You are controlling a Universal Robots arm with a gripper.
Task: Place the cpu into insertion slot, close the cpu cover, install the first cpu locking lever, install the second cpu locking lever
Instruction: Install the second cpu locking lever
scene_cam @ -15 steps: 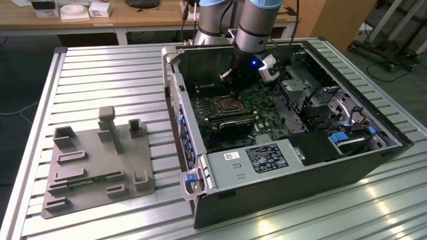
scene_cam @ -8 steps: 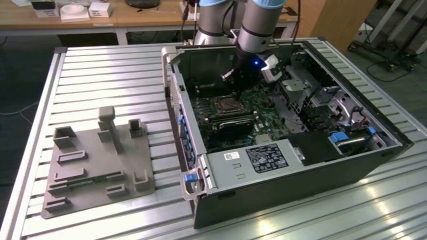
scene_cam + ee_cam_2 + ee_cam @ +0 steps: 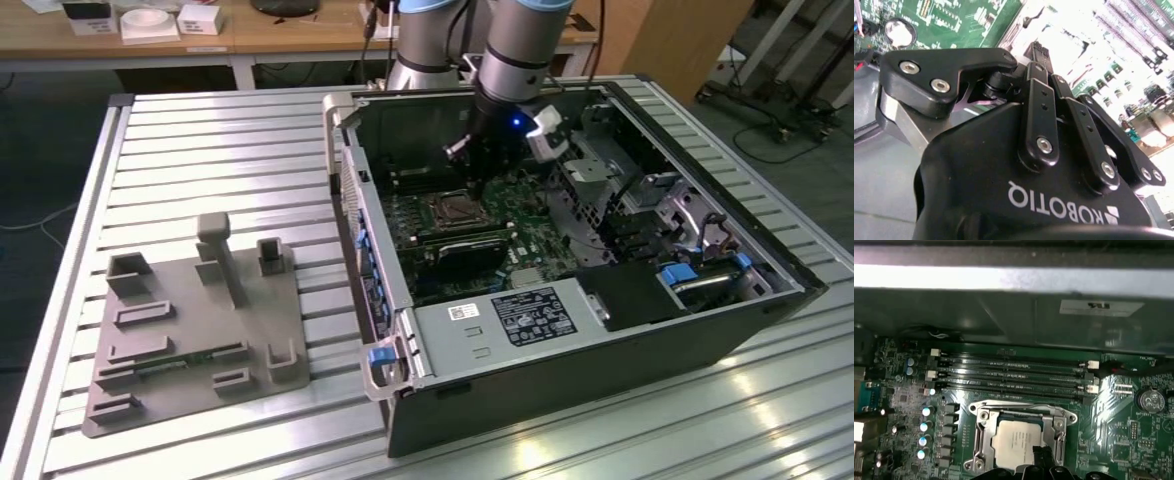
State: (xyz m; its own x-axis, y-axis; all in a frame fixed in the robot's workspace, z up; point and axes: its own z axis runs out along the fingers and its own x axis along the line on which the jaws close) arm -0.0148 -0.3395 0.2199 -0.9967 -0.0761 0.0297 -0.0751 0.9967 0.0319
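Black claw [image 3: 1036, 52] closest to the lens in the second wrist view: finger links drawn to a single tip, clenched, nothing seen between the pads.

Directly beneath the claw tip [image 3: 1040, 456] in the first wrist view: cpu [image 3: 1015, 440], seated in the insertion slot [image 3: 451, 212]. Small flat square, pale silvery-grey metal top, faint print on it. Tip at or just above one edge of the chip; contact not confirmable.

Around the chip: cpu cover [image 3: 985, 432], thin bright metal frame with a square window, apparently lowered flat over the chip's edges. State of the locking levers not discernible.

Handling, as judgement only: treat the cpu as light, rigid and fragile, with a smooth top likely to slip. Grip by two opposite edges, never by the underside. Treat the cover as thin, springy sheet metal; press on the frame, not through the window.

Beyond the slot from the claw: long black memory slots [image 3: 1009, 375] on the green motherboard [image 3: 1114, 430], then the dark case wall [image 3: 1019, 320].
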